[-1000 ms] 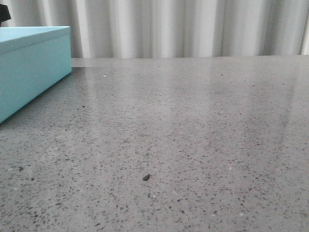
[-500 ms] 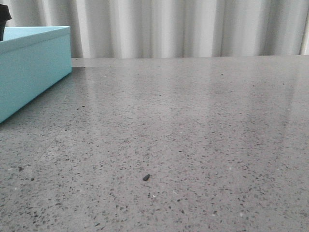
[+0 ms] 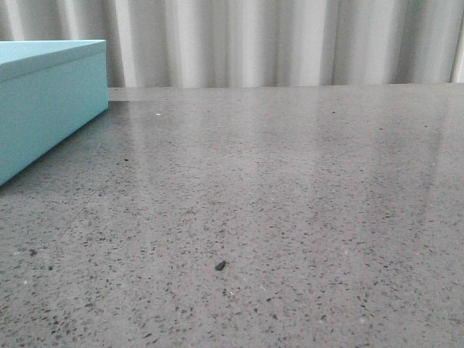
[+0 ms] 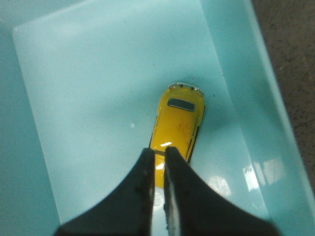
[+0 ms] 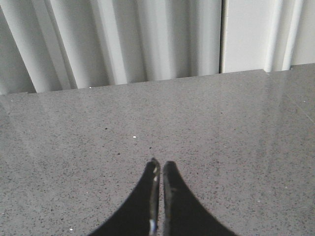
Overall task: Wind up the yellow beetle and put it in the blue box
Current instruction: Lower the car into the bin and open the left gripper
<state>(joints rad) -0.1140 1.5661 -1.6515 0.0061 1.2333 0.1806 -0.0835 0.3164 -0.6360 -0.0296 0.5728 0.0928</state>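
Grey speckled tabletop (image 3: 290,188) with pale pleated curtains (image 3: 275,40) behind it. Yellow beetle (image 4: 177,120) sits on the floor of the blue box (image 4: 74,98), inside it, close to one side wall, wheels down as far as I can tell. My left gripper (image 4: 158,153) hangs right above the car's near end, its dark fingers (image 4: 142,187) nearly together with only a slit between them, holding nothing. In the front view the box stands at the table's left edge; small dark speck (image 3: 220,266) lies mid-table. My right gripper (image 5: 160,167) hovers over bare table, fingers pressed almost together, empty.
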